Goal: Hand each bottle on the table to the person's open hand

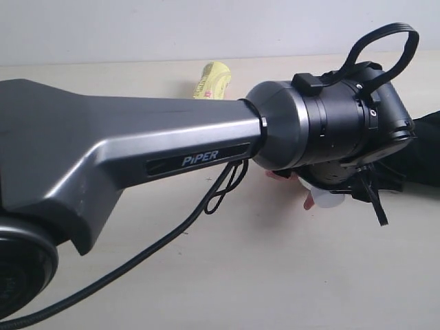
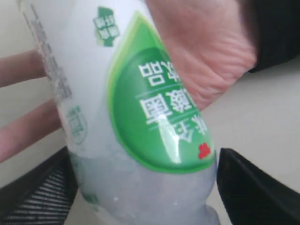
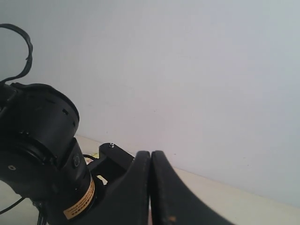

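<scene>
The small white plastic bottle with the green label (image 2: 140,117) stands tilted between the two black fingers of the left gripper (image 2: 143,157). Its upper side leans against the palm of the person's open hand (image 2: 206,56). Two of that hand's fingers (image 2: 23,70) show behind the bottle on the other side. The gripper's fingers are spread wide on either side of the bottle, but I cannot tell whether their pads press on it or only flank it.

In the exterior view the grey left arm marked PIPER (image 1: 137,144) reaches across the pale beige table (image 1: 275,275) toward its right edge. The arm's black wrist covers most of the hand and bottle. Only pink fingertips and a bit of white show under it, beside a black sleeve (image 1: 419,151).

A yellow plastic bottle (image 1: 212,80) lies on its side near the table's far edge, partly behind the arm.

The right gripper (image 3: 151,157) is raised, its two black fingers pressed together with nothing between them
</scene>
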